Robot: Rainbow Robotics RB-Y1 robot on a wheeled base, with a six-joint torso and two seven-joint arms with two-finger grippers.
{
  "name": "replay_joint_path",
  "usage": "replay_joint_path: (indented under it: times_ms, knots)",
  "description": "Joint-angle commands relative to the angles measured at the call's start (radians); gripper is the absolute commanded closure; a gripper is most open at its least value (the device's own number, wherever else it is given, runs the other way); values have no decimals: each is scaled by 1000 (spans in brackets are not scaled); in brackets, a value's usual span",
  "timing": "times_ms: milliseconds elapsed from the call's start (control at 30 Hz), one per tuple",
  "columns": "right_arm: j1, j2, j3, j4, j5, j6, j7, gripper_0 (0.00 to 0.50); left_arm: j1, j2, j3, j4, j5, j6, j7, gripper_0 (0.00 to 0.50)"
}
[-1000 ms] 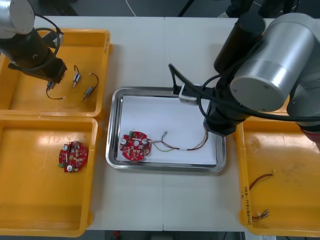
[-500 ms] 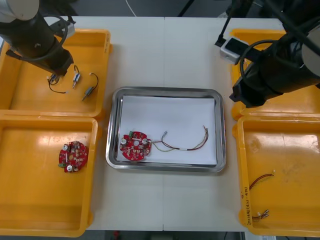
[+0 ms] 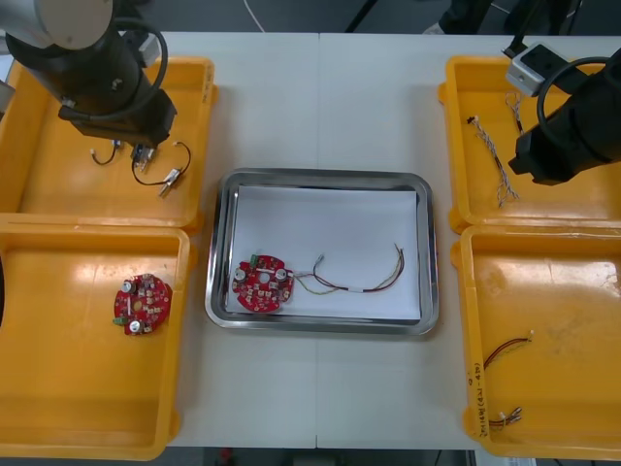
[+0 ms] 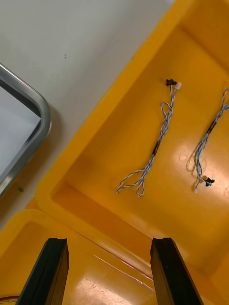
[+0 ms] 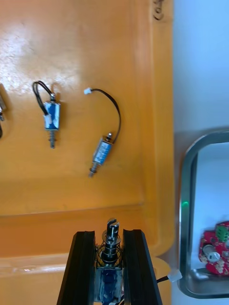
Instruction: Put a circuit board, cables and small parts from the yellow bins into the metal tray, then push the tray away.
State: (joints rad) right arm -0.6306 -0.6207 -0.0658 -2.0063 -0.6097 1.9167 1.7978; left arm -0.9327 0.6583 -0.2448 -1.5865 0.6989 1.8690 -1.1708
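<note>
since a second ago our right gripper (image 4: pixel 107 243) has swung from the metal tray (image 3: pixel 320 177) to the far right yellow bin (image 3: pixel 543 206), fingers spread above a twisted blue and white cable (image 4: pixel 155 150). our left gripper (image 5: pixel 110 234) grips a small metal part (image 5: pixel 110 244) over the far left yellow bin (image 5: pixel 71 190).

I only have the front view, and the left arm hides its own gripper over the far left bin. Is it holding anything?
Observer: Yes. The left gripper is shut on a small metal part with a spring.
Operator: And the right gripper?
Observer: The right gripper is open with nothing between its fingers. Two blue and white cables lie beyond them in the yellow bin.
</note>
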Motion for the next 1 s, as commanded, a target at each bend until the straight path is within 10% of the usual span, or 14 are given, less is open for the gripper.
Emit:
replay_joint_path:
  times_ms: [33, 1000]
  knots:
    - [-15, -30, -68, 55, 18, 3, -20, 0, 2, -63, -30, -81, -21, 35, 62, 500]
    - [-374, -28, -105, 699, 90, -140, -1, 0, 28, -206, -330, -23, -114, -192, 416, 497]
